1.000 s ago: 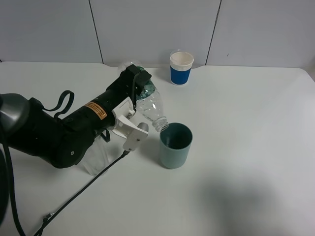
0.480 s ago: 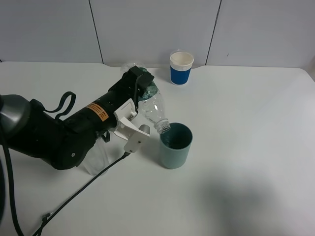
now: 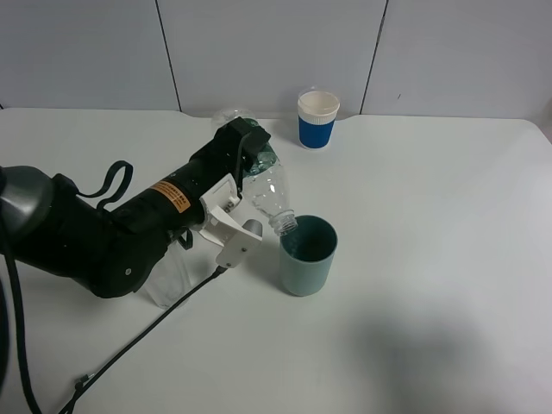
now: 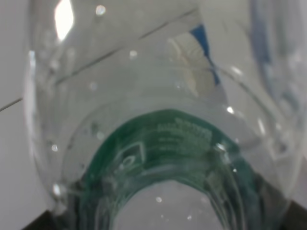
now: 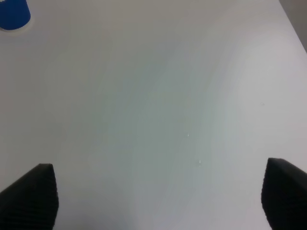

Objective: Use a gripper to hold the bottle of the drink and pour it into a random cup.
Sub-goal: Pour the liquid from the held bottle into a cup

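Observation:
My left gripper (image 3: 247, 158) is shut on the bottle of the drink (image 3: 269, 191), a clear plastic bottle with a dark green label. It holds the bottle tilted, with the open mouth pointing down at the near left rim of the teal-green cup (image 3: 307, 256). The cup stands upright on the white table. In the left wrist view the bottle (image 4: 163, 143) fills the frame, and its green label shows. My right gripper (image 5: 156, 196) is open and empty above bare table. It is out of the exterior high view.
A blue paper cup (image 3: 317, 119) with a white rim stands at the back of the table; it also shows in the right wrist view (image 5: 13, 13). A clear tumbler (image 3: 170, 278) stands under my left arm. A black cable (image 3: 138, 341) trails over the front left of the table (image 3: 431, 259).
My left gripper and the bottle have barely moved, keeping the mouth at the cup's rim. The cup has not moved.

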### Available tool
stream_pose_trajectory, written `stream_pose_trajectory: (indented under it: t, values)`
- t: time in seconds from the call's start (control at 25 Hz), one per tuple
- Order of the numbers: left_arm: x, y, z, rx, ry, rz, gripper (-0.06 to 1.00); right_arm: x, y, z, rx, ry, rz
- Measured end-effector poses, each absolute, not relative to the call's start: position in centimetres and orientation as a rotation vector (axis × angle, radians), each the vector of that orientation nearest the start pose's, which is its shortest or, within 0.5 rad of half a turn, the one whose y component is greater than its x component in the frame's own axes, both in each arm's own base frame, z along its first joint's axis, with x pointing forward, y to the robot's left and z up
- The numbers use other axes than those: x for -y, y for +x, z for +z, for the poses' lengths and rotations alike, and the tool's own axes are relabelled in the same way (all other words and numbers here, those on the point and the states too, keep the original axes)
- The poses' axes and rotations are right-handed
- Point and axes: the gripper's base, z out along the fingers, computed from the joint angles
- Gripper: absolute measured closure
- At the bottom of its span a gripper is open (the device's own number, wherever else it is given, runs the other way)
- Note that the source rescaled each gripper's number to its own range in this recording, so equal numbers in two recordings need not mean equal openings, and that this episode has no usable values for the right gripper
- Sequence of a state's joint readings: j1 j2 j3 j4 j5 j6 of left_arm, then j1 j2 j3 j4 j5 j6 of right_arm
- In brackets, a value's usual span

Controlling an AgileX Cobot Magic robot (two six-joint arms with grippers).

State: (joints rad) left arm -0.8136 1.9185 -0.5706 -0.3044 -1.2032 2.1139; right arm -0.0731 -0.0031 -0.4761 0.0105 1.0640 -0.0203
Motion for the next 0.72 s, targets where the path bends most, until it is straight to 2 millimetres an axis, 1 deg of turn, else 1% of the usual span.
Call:
stream_pose_trajectory:
  t: [0.72]
  values:
    - [21.30, 23.63, 13.69, -0.480, 1.710, 1.150, 0.94, -0.10, -0.27, 27.03, -2.068, 0.054, -0.045]
